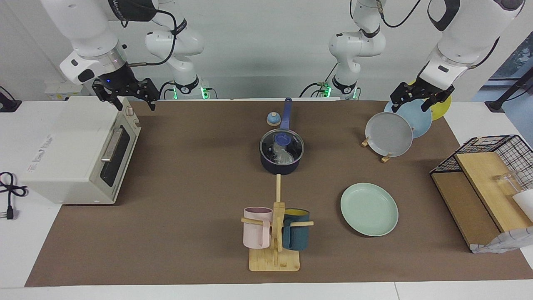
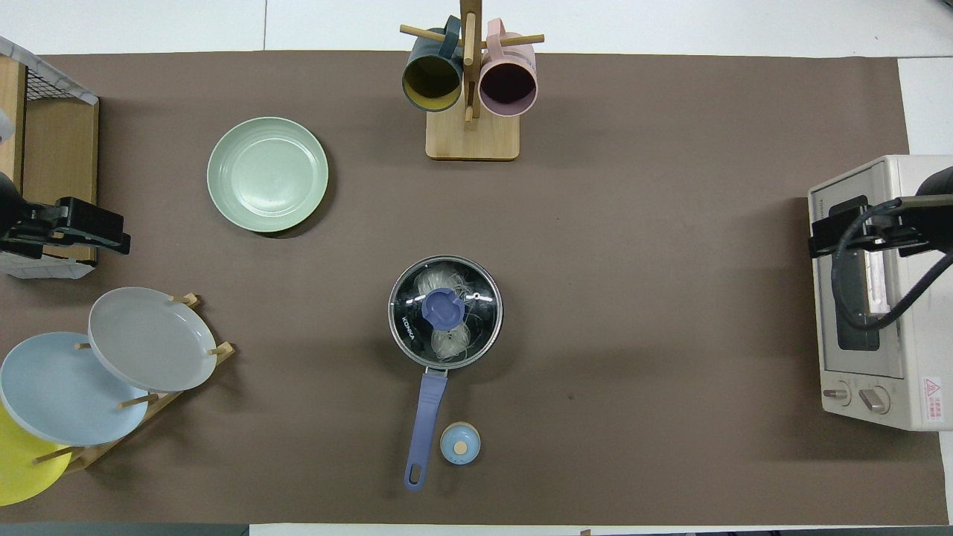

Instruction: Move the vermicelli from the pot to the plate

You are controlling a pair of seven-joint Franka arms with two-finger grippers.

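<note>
The dark navy pot (image 1: 266, 163) stands mid-table under a glass lid (image 1: 293, 143) with a blue knob, its long blue handle pointing toward the robots. It also shows in the overhead view (image 2: 397, 327). The whitish vermicelli (image 1: 283, 156) lies inside and shows through the lid, also from overhead (image 2: 447, 344). The empty mint-green plate (image 1: 369, 209) (image 2: 267, 173) lies farther from the robots, toward the left arm's end. My left gripper (image 1: 411, 106) (image 2: 100, 232) waits open near the plate rack. My right gripper (image 1: 136, 104) (image 2: 841, 232) waits open over the toaster oven.
A toaster oven (image 1: 79, 150) sits at the right arm's end. A wooden rack (image 1: 385, 158) holds grey, light blue and yellow plates. A mug tree (image 1: 275, 233) with pink and teal mugs stands farther out than the pot. A wire shelf (image 1: 487, 183) and a small blue knob-topped object (image 1: 273, 119) are also there.
</note>
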